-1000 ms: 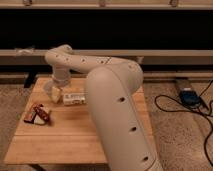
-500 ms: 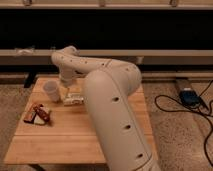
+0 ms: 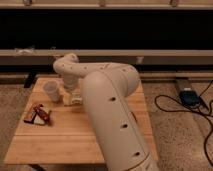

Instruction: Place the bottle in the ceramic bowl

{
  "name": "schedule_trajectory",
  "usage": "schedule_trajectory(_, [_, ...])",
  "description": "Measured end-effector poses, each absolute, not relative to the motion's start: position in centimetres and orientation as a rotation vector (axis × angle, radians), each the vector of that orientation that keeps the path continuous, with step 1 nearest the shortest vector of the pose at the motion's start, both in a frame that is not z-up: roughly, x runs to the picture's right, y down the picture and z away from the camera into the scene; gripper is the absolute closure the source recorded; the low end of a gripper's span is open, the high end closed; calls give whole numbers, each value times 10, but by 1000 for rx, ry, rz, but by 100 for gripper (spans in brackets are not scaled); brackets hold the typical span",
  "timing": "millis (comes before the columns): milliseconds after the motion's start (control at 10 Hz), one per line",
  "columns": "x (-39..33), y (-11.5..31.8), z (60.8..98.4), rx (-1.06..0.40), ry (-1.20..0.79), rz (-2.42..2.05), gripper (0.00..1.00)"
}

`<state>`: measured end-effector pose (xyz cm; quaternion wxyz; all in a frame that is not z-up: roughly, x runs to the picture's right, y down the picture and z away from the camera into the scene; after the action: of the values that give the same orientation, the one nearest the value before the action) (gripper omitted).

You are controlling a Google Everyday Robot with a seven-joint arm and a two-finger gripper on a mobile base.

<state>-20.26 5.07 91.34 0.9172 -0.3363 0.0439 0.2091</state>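
The bottle is small, pale and yellowish, and lies on the wooden table at its back middle, just right of the white cup. My gripper hangs down from the bent white arm, directly over the bottle and touching or nearly touching it. The arm's wrist hides the bottle's top. Only a sliver of the ceramic bowl shows; the thick arm covers the middle and right of the table.
A white cup stands at the back left, close to the gripper. Dark red-brown and white packets lie near the left edge. A blue device and black cables lie on the floor to the right.
The gripper has moved right, from over the white cup to over the bottle. The cup still shows. The bottle and packets have not moved.
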Motion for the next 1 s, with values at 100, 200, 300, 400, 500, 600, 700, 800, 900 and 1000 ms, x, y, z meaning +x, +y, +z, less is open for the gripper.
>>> schedule_trajectory(100, [-202, 56, 918, -681, 104, 426, 20])
schedule_trajectory(200, [-204, 61, 922, -673, 118, 421, 20])
schedule_trajectory(300, [-207, 67, 929, -662, 137, 409, 22])
schedule_trajectory(400, [-209, 71, 935, -654, 151, 402, 30])
schedule_trajectory(500, [-208, 72, 939, -643, 166, 397, 42])
schedule_trajectory(600, [-207, 73, 940, -640, 178, 397, 52])
schedule_trajectory(700, [-208, 73, 940, -639, 185, 397, 60])
schedule_trajectory(800, [-207, 73, 939, -635, 192, 399, 72])
schedule_trajectory(900, [-206, 72, 937, -633, 195, 401, 80])
schedule_trajectory(1000, [-206, 66, 931, -626, 195, 403, 90])
